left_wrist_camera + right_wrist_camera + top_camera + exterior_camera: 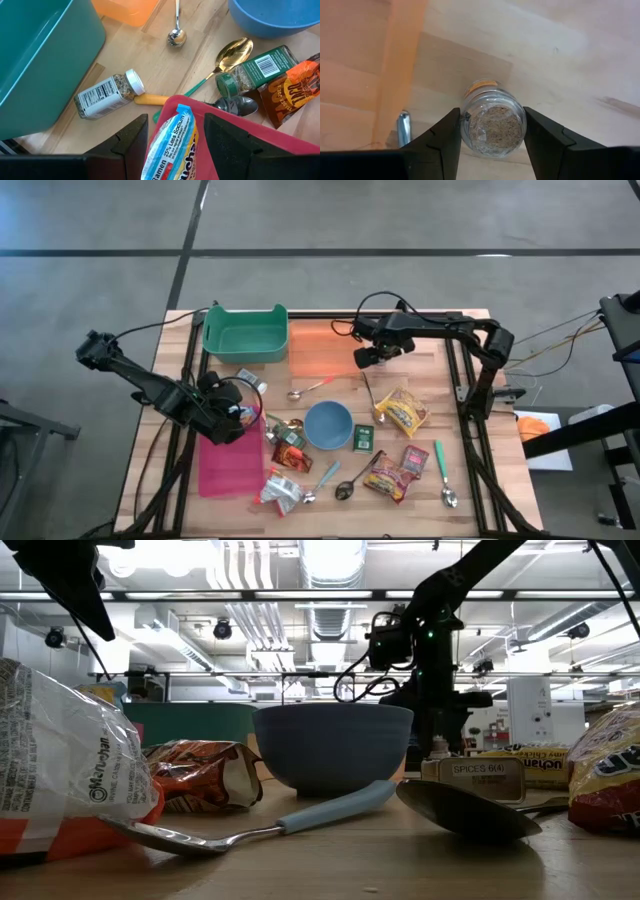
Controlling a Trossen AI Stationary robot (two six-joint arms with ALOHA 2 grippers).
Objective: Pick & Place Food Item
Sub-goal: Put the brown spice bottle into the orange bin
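Left gripper (228, 418): over the pink mat (230, 465) on the left of the tabletop (440, 370), fingers part open above a ramen packet (170, 145) with blue and yellow print
Ramen packet: below the left fingers, at the far end of the pink mat
Right gripper (375, 356): toward the far middle of the tabletop, just beside the orange mat (320, 350), fingers standing close on either side of a clear spice jar (492, 125); contact looks made, the jar filling the gap between them
Clear spice jar: seen end-on in the right wrist view, filled with pale brown grains, above bare wood near a spoon handle (403, 129)
Teal bin (245, 332): far left of the tabletop, beside the orange mat
Blue bowl (328, 424): middle of the tabletop
Second spice jar (107, 94): lying on its side with a white cap, near the teal bin
Green-capped jar (255, 70): on its side beside a gold spoon (232, 52)
Snack packets (400, 412): scattered right of and in front of the bowl, with spoons between them
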